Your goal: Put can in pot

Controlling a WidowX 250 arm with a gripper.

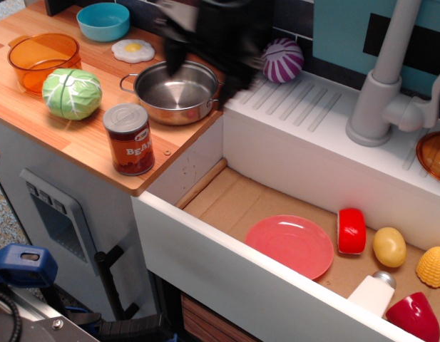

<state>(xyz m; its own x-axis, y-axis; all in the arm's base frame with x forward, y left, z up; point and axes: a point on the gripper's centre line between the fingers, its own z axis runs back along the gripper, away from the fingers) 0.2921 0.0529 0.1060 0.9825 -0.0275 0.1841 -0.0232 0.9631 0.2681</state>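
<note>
- One can [129, 139] stood upright near the counter's front edge, just in front of the empty steel pot [175, 91], untouched.
- Blurred above the pot's far rim, the gripper [202, 68] carried nothing; its jaws appeared spread.
- Approach seemed the step in hand; next it would need to descend over the can and close.
- White letters on the label read "BEANS".

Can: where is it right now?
The can stands upright near the front edge of the wooden counter, left side of the view, just right of the cabbage and in front of the steel pot, not in it.
</note>
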